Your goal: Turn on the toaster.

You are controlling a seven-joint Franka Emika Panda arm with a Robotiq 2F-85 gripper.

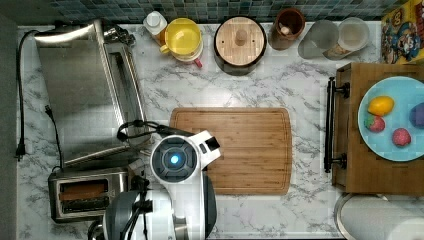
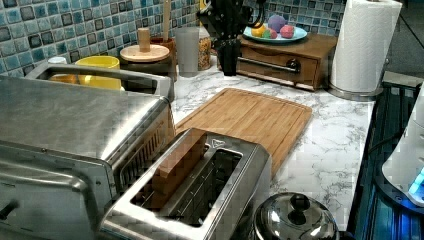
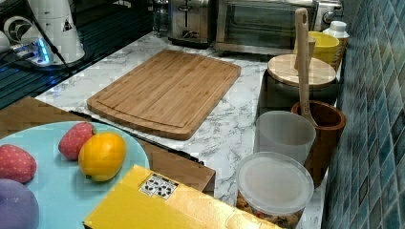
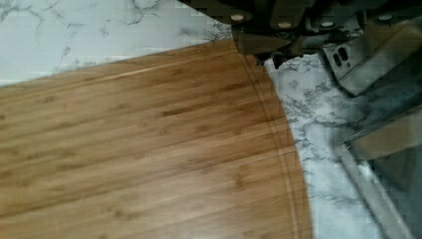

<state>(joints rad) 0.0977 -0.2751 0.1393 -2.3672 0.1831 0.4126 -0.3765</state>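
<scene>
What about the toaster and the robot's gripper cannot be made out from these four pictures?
- Toaster lever end: in the top view, the robot arm covers it.
- Toaster near corner: the left view's bottom edge cuts it off.
- Toaster controls: too small in the right view.
- Gripper fingers: dark and cropped in the wrist view.

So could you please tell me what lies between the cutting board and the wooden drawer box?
In the top view, only bare marble counter separates the cutting board from the drawer box, whose black handle faces the board.
</scene>
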